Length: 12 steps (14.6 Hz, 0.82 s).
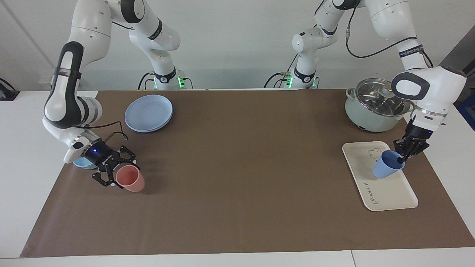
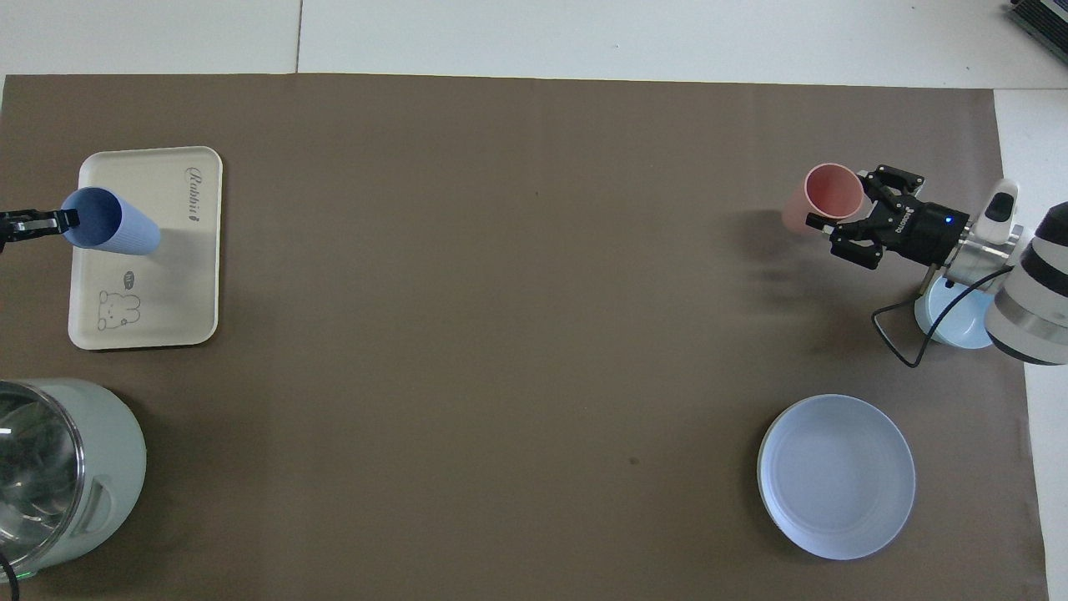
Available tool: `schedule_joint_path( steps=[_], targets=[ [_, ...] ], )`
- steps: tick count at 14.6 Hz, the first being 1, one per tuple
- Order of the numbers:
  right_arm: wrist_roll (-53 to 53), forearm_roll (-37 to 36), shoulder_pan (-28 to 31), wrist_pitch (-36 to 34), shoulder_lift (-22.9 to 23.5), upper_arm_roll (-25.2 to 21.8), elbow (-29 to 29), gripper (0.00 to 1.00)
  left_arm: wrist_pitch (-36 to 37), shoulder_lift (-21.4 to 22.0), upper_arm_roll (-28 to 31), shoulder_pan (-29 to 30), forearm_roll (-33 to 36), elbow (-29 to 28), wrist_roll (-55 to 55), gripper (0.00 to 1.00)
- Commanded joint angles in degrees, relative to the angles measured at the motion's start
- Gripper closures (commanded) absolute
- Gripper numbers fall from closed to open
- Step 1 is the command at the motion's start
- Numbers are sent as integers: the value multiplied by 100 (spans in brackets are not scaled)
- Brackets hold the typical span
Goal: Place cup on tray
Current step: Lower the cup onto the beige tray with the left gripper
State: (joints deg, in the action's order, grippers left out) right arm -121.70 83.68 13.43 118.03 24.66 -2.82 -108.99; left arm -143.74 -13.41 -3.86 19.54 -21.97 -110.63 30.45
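I counted two tumblers: the left gripper [image 1: 400,160] pinched the matte blue plastic cup [image 1: 386,170] by its rim (over the single cream rectangular tray [image 1: 386,194]), the right gripper [image 1: 118,177] pinched the pink plastic cup [image 1: 130,179].

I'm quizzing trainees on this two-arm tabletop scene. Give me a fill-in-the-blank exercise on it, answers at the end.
1. The left end effector grips the rim of the blue cup over the ____.
2. The right end effector holds a cup whose colour is ____.
3. The pot with the glass lid stands nearer to the robots than the tray, at the ____ arm's end of the table.
4. The round blue plate holds ____ cups.

Missing words: tray; pink; left; no
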Motion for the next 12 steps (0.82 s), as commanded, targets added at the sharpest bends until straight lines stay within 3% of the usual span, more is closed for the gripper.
schedule_joint_path(
  steps=[1, 8, 9, 11, 12],
  targets=[
    [-415, 174, 151, -176, 109, 80, 18, 100, -154, -3, -80, 199, -193, -90, 40, 100],
    [-996, 175, 151, -35, 74, 80, -166, 100, -286, -126, -80, 244, -202, -73, -4, 97],
    [-1014, 175, 160, -35, 74, 80, -166, 100, -286, -126, -80, 252, -202, -47, -4, 79],
    [-1023, 175, 160, -26, 74, 80, -166, 95, -269, -170, -71, 340, -193, -11, -4, 54],
    [-1014, 175, 160, -9, 74, 80, -175, 76, -190, -179, -80, 366, -193, 50, -4, 50]
  ],
)
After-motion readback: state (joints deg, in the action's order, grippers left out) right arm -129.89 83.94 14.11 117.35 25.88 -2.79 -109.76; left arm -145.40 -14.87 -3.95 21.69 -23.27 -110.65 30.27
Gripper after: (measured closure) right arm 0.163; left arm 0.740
